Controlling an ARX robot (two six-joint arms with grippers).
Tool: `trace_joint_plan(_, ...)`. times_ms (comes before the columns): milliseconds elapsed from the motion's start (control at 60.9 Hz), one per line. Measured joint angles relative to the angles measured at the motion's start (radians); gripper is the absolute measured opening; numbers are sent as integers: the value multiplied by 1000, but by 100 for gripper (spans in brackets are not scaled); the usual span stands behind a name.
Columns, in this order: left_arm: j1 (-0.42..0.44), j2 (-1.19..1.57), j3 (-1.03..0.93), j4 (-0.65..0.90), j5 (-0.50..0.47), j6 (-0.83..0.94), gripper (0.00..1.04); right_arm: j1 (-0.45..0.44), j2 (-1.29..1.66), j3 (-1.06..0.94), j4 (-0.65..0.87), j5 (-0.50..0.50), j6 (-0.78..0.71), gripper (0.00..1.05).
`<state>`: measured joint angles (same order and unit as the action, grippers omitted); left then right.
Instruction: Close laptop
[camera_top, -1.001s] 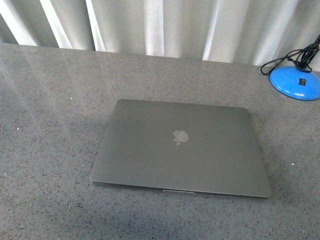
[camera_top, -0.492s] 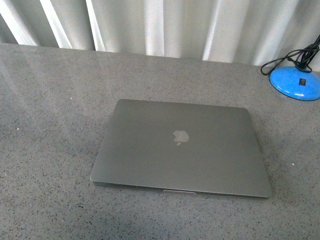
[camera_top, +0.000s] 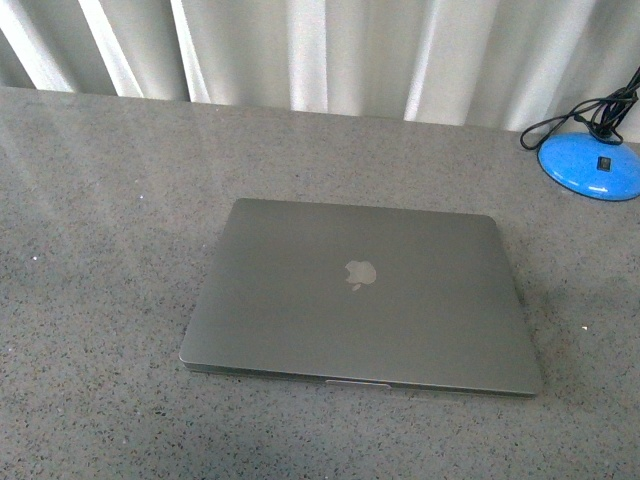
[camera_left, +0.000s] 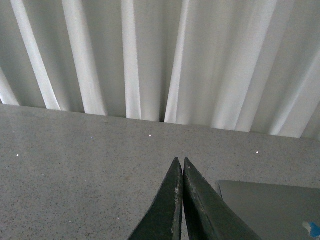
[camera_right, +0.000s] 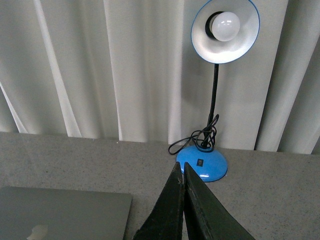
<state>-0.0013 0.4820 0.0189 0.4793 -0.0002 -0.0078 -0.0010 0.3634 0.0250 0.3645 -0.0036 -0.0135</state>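
The space-grey laptop lies flat in the middle of the grey table with its lid down and the apple logo facing up. Neither arm shows in the front view. In the left wrist view my left gripper is shut and empty, held above the table beside a corner of the laptop. In the right wrist view my right gripper is shut and empty, with the laptop's lid off to one side of it.
A blue desk lamp stands at the back right of the table; its blue base and black cable show in the front view. White curtains hang behind the speckled grey table.
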Motion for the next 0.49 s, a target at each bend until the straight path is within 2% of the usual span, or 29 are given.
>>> trace_joint_plan(492, 0, -228, 0, -221, 0, 0, 4, 0, -174, 0, -171, 2, 3, 1)
